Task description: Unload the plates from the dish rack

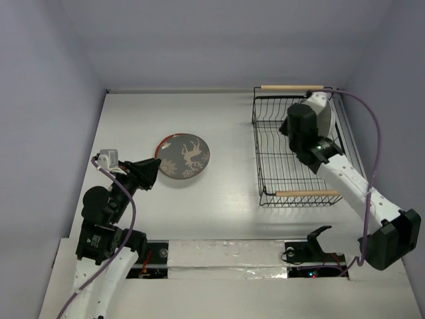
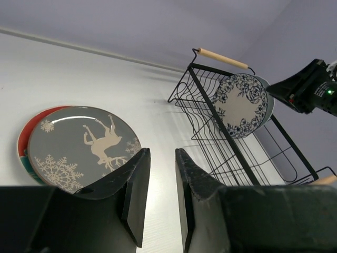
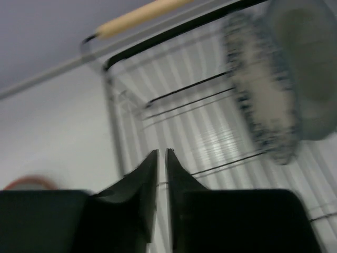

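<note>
Plates in two places: at left, grey deer plate [image 2: 79, 142] flat on a red-rimmed plate [image 2: 22, 138] on the table [image 1: 226, 193], left gripper [image 2: 160, 158] just left of them with jaws slightly parted, empty. Rightward, dish rack [image 1: 272, 153] with long axis running near to far; masked from above yet plain from the left wrist, blue-rimmed white plate [image 2: 239, 105] and pale plate [image 2: 269, 103] upright on edge at its far right, faces toward the left. Right gripper [image 3: 160, 155] over the rack, jaws pinched together on nothing.

Soft, even light, one blurry cam

Top and left wrist views are bright and sharp, with just a bit of sheen on the grey plate [image 2: 79, 142]. The right wrist view is smeared, so the dish rack [image 3: 139, 17] looks fuzzy.
</note>
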Robot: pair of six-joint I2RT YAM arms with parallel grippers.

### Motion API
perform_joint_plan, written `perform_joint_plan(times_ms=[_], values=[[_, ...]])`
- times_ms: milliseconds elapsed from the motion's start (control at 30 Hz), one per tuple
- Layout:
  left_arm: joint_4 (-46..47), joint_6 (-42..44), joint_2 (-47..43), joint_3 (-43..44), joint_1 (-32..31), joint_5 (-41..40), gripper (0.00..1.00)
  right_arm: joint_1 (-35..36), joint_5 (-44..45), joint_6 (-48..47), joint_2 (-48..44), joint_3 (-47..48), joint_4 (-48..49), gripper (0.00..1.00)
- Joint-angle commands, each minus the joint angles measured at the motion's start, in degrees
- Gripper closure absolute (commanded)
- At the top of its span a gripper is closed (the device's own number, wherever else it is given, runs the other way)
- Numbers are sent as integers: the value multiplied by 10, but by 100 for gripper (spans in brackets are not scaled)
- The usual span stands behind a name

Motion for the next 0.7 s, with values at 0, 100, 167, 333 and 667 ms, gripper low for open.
perform_joint_plan(times_ms=[0,100,167,333,667], values=[[25,2,-9,-4,3,3,78,-67,63,-49,7,-20,-57,63],[25,2,-8,-3,-2,3,77,-97,88,-65,38,-7,-64,31],[24,2,-8,-3,-2,3,76,-117,106,-70,67,0,-65,30],[23,3,-9,-2,-2,0,73,-133,113,-77,108,18,-79,38],[22,3,-10,-2,-8,-1,72,-165,126,-74,139,43,-108,46]])
